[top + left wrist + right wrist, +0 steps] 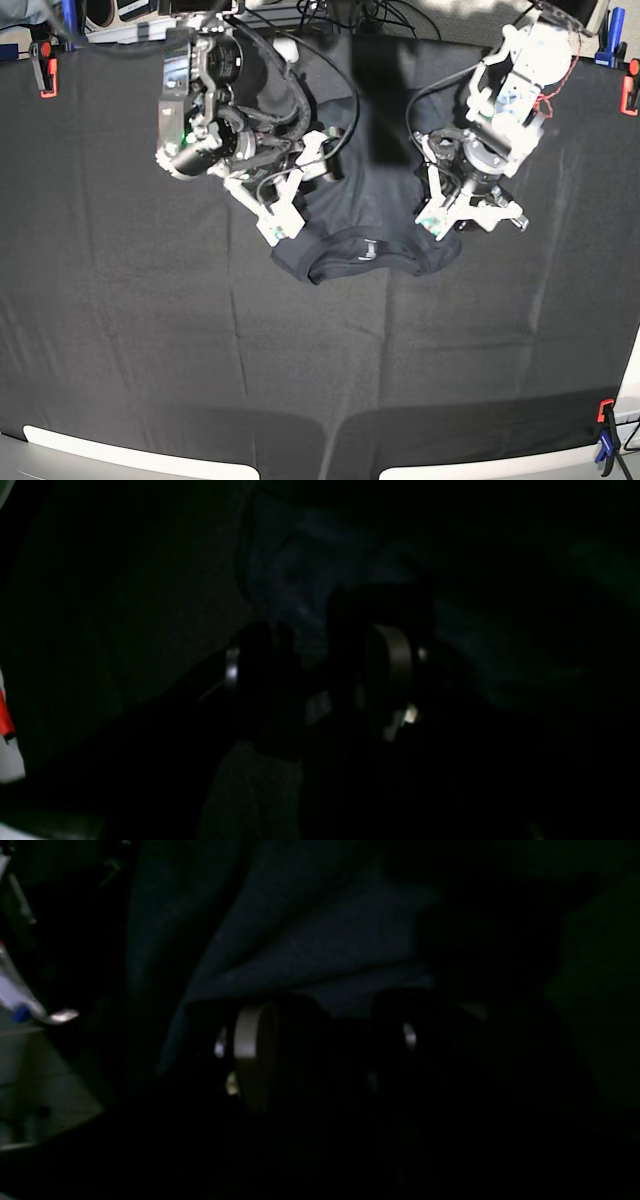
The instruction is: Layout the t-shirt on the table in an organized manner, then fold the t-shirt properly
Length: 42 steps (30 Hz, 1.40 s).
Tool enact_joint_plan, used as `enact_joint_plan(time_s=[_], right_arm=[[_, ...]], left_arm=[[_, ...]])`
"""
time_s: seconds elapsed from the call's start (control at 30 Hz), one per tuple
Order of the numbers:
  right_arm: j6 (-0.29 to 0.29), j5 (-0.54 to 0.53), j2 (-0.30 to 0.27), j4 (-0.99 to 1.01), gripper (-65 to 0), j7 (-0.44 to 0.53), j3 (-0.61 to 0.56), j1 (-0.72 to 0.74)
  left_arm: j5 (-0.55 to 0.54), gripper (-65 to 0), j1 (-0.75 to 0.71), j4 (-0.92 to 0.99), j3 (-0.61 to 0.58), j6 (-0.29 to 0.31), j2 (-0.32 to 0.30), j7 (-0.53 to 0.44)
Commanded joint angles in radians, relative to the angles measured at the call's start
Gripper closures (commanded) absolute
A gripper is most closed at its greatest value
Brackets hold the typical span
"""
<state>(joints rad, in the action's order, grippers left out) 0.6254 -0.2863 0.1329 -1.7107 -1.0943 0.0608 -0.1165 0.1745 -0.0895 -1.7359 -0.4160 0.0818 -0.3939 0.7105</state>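
The dark t-shirt (372,195) lies rumpled on the far middle of the black-clothed table (150,350), with its collar (362,263) and white label towards the near side. My right gripper (298,190) stands open at the shirt's left shoulder, its white fingers spread over the cloth. At the right shoulder my left gripper (470,218) is also open, fingers partly apart. Both wrist views are very dark: the left gripper (315,650) and the right gripper (330,1030) each show parted fingers over bluish shirt folds (300,565) (300,940). No fabric shows pinched between them.
Orange clamps (45,75) (630,90) hold the cloth at the far corners, and another clamp (605,425) sits near right. Cables (350,15) and equipment crowd the far edge. The pale table edge (120,450) runs along the front.
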Motion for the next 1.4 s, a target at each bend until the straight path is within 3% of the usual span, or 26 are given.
enact_joint_plan(time_s=[0.0,0.13,0.4,0.57,0.67,0.77,0.97,1.03,1.23,1.37], right_arm=[[0.021,0.005,0.002,-0.038,-29.5,0.018,-0.001,0.014],[-0.017,0.12,0.002,-0.097,-29.5,0.042,-0.001,0.014],[-0.054,0.217,-0.022,-0.192,-29.5,0.038,0.0,0.014],[-0.116,0.269,-0.102,-0.332,-29.5,0.063,0.053,0.014],[-0.137,0.264,-0.144,-0.404,-29.5,0.073,0.153,0.016],[-0.136,0.212,-0.19,-0.439,-29.5,0.072,0.288,0.016],[-0.127,0.025,-0.256,-0.441,-29.5,0.034,0.565,0.016],[-0.107,-0.038,-0.268,-0.441,-29.5,0.019,0.636,0.016],[-0.049,-0.222,-0.282,-0.441,-29.5,-0.033,0.772,0.015],[-0.034,-0.256,-0.282,-0.441,-29.5,-0.033,0.804,0.014]], left_arm=[[0.009,-28.6,0.012,-0.014,0.004,-0.011,-0.003,-0.019],[0.009,-28.6,0.012,-0.014,0.004,-0.011,-0.003,-0.019],[0.04,-28.6,0.013,-0.017,0.004,-0.012,-0.003,-0.022],[0.067,-28.6,0.034,-0.108,0.004,-0.111,-0.002,-0.033],[-0.013,-28.6,0.042,-0.173,0.004,-0.144,-0.002,-0.08],[-0.135,-28.6,0.027,-0.183,0.003,-0.144,0.023,-0.106],[-0.131,-28.6,-0.095,-0.183,0.002,-0.137,0.122,-0.19],[-0.13,-28.6,-0.126,-0.182,0.002,-0.108,0.155,-0.214],[-0.118,-28.6,-0.126,-0.045,0.002,-0.092,0.218,-0.26],[-0.085,-28.6,-0.096,0.156,0.002,-0.092,0.246,-0.318]])
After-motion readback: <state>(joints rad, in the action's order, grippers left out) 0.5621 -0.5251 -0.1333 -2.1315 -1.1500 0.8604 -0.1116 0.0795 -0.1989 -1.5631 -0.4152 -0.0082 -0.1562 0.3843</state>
